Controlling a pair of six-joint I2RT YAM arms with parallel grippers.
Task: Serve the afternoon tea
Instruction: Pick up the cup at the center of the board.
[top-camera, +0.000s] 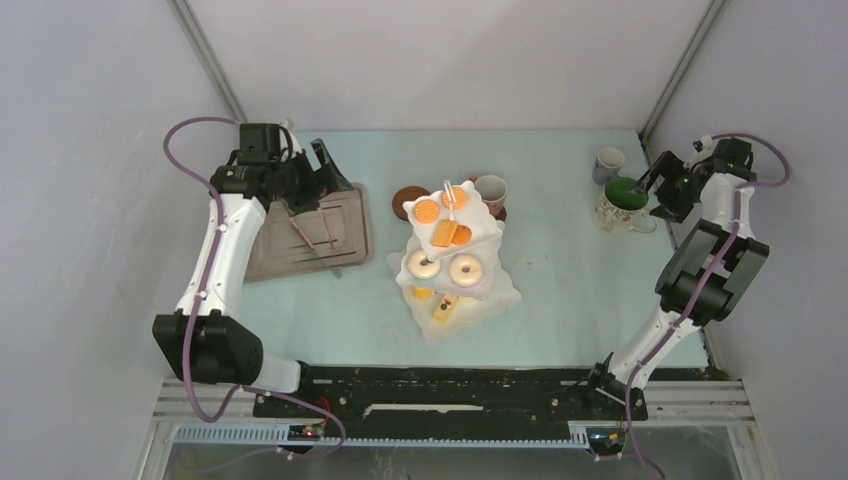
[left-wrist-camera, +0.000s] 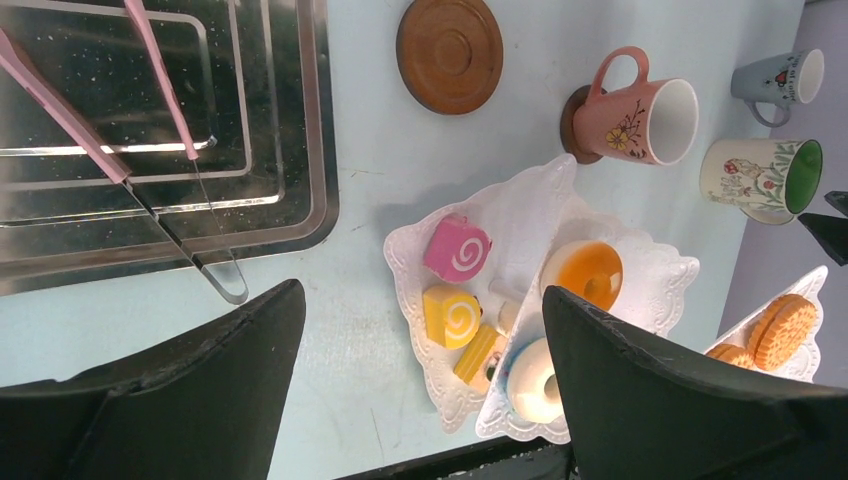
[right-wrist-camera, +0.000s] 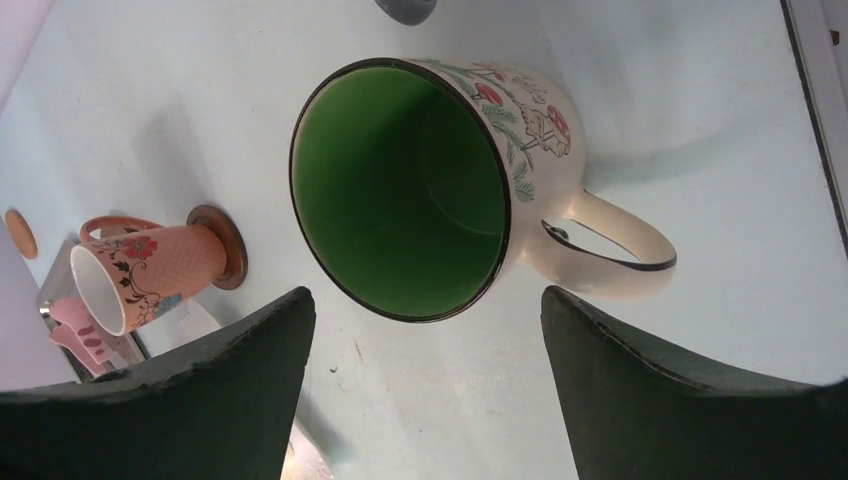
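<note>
The white three-tier stand (top-camera: 500, 290) is mid-table with donuts (top-camera: 464, 269), orange biscuits (top-camera: 427, 211) and yellow cakes (top-camera: 445, 306). The pink mug (top-camera: 490, 190) sits on a brown coaster behind it, and another coaster (top-camera: 404, 203) lies bare to its left. The green-inside mug (top-camera: 625, 205) and the small pale mug (top-camera: 608, 164) stand at the back right. My right gripper (top-camera: 648, 190) is open and empty, hovering beside the green-inside mug (right-wrist-camera: 400, 190). My left gripper (top-camera: 318, 185) is open and empty above the tray's right edge, left of the stand (left-wrist-camera: 520, 200).
The grey metal tray (top-camera: 345, 245) lies at the back left with the pink tongs (top-camera: 305, 232) on it. Walls close in the table at the back, left and right. The black base rail (top-camera: 450, 385) runs along the near edge.
</note>
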